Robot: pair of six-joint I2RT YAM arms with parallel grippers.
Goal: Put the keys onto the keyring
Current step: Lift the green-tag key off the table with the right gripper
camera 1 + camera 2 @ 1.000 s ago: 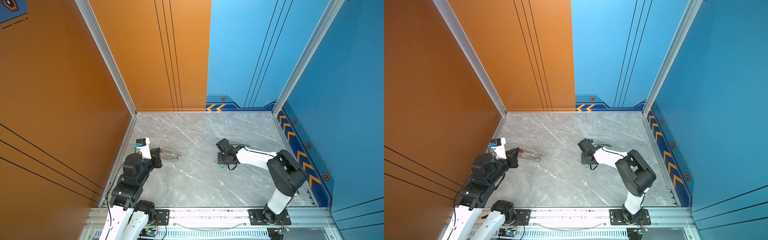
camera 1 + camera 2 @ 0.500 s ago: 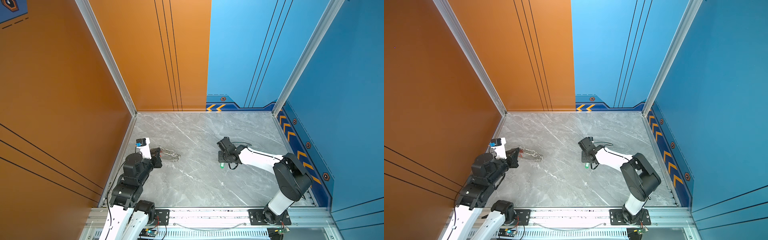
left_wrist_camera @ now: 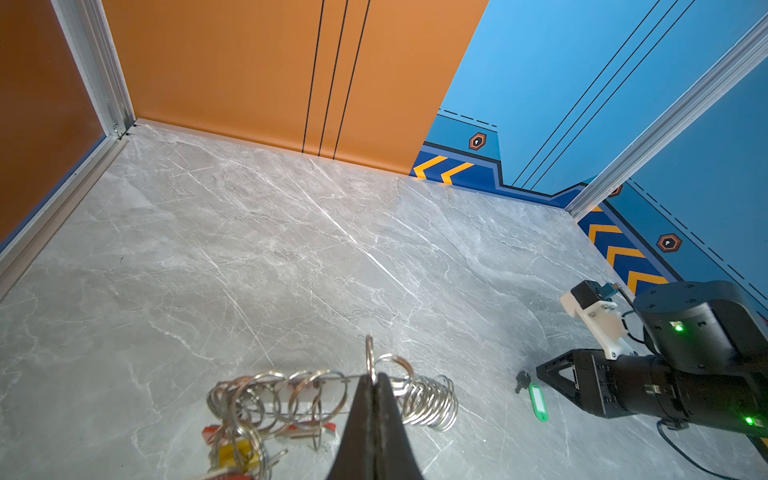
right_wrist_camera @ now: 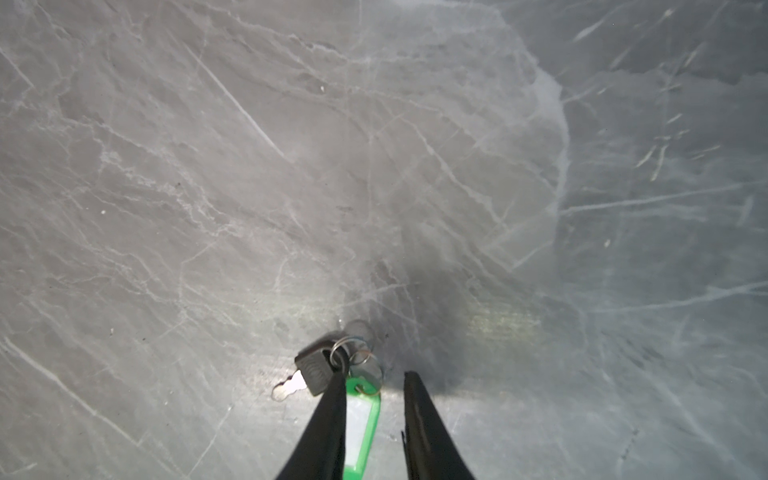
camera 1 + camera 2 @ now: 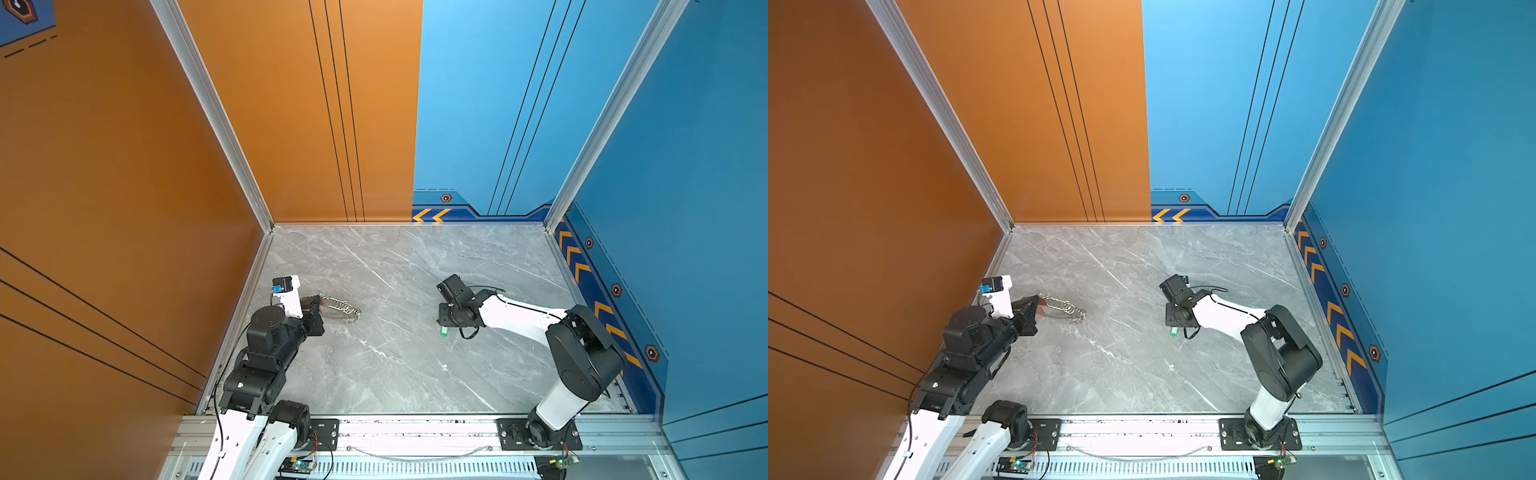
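Right between the two tips of the right gripper (image 4: 376,374) lies the green key (image 4: 363,424); it rests flat on the grey table (image 4: 208,187); its dark head and small silver blade poke out just past one tip; one black finger (image 4: 328,419) covers the edge of its green tag; the jaws stand a little apart with a gap between them, and they squeeze nothing; in both top views the green key (image 5: 444,331) (image 5: 1174,331) shows as a tiny green spot just below this gripper's nose.

Well away from that gripper, the keyring (image 3: 428,405) is in the tips of the left gripper (image 3: 372,376); those tips are pressed tight together on one silver ring; the other rings sit in a long row on both sides of the tips, high over the table; a red tag (image 3: 309,428) and a yellow tag (image 3: 232,453) hang among the rings close to this gripper; in both top views the keyring (image 5: 340,309) (image 5: 1067,309) runs from the left gripper (image 5: 316,307) (image 5: 1034,307) out toward the middle of the table; the green key is far from the keyring and not on it.

Behind the left gripper stands an orange wall (image 5: 124,166); past the right gripper stands a blue wall (image 5: 685,166).
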